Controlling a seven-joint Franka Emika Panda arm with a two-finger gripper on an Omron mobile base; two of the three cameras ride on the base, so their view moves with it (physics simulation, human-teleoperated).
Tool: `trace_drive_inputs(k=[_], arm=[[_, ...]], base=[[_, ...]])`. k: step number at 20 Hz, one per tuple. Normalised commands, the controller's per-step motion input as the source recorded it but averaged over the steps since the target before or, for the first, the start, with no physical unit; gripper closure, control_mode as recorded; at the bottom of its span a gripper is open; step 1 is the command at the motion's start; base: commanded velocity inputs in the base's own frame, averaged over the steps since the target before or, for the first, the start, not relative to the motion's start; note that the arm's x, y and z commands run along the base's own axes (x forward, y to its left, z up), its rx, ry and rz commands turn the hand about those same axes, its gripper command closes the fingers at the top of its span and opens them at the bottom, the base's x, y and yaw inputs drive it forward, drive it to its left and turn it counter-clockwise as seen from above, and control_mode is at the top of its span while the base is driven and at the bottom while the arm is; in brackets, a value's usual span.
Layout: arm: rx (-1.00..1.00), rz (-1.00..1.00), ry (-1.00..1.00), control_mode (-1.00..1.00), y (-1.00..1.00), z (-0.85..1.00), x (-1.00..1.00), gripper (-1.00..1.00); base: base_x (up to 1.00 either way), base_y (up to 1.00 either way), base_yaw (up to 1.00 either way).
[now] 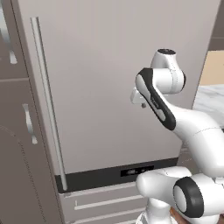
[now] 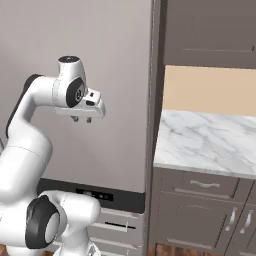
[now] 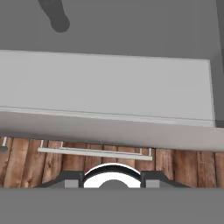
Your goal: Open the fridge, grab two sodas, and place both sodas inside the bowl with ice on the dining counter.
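The fridge (image 1: 113, 87) stands shut in front of me, a tall light-grey door with a long silver bar handle (image 1: 48, 105) down its left edge, a dark display band (image 1: 131, 173) and drawers below. My gripper (image 2: 82, 119) hangs in front of the door at mid height, pointing down, well right of the handle. It is open with nothing between its fingers. In the hand view I look down the fridge front (image 3: 105, 87) to a drawer handle (image 3: 94, 152). The sodas, the bowl and the dining counter are out of view.
A brown-grey cabinet (image 1: 17, 166) with a silver handle (image 1: 28, 124) adjoins the fridge on the left. On the right is a marble wall counter (image 2: 210, 140) over cabinets (image 2: 200, 215), with an upper cabinet (image 2: 210, 30) above. Wooden floor (image 3: 183, 168) lies below.
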Motion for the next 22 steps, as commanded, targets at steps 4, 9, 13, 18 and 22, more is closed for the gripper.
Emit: trace_drive_inputs(k=[4,9,13,18,22], arm=[[0.00,0.00,-0.01,-1.00,0.00,-0.03,-0.11,-1.00],[0.00,0.00,0.00,1.00,0.00,0.00,0.00,-1.00],[0.00,0.00,0.00,1.00,0.00,0.00,0.00,-1.00],[0.00,0.00,0.00,1.00,0.00,0.00,0.00,-1.00],[0.00,0.00,0.00,1.00,0.00,0.00,0.00,-1.00]], base=[[0.00,0.00,0.00],[-0.69,0.27,-0.07],[-1.00,0.62,-0.19],[-0.81,0.81,-0.26],[-0.35,0.91,-0.34]])
